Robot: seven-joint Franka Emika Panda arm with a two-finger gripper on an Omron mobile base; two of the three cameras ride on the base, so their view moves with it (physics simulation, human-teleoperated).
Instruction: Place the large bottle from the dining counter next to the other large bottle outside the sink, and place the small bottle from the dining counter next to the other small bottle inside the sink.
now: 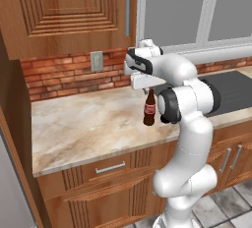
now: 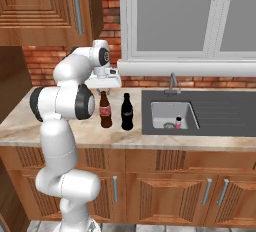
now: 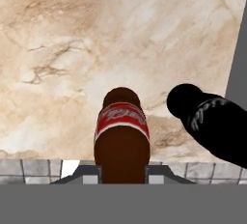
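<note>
Your end effector [image 2: 104, 89] is clamped on the neck of the brown bottle [image 2: 105, 110], the one with the red label, which stands upright on the marble bench [image 2: 30, 121]. Take the sink [image 2: 170, 113] as your landmark: the brown bottle stands outside it, to its left in the right base view, with the black bottle [image 2: 127, 112] between the two. The two large bottles stand just beside each other, a narrow gap of bench showing between them, and the black one stands near the sink's left rim.

Looking along the hand, you see the brown bottle [image 3: 120, 138] from above, its body running down between the finger tips at the bottom of the picture, and the black bottle [image 3: 207, 119] leaning away to its right (the tilt comes from the camera's angle, since both stand straight in the right base view).

Inside the sink's basin a small pink bottle [image 2: 178, 122] stands near the drain [image 2: 169, 125]. The faucet [image 2: 172, 83] rises behind the sink, against the brick wall [image 2: 50, 66].

From the left base view, you see the brown bottle [image 1: 149, 108] just left of your arm's dark joint, and the end effector [image 1: 147, 85] directly above it.
</note>
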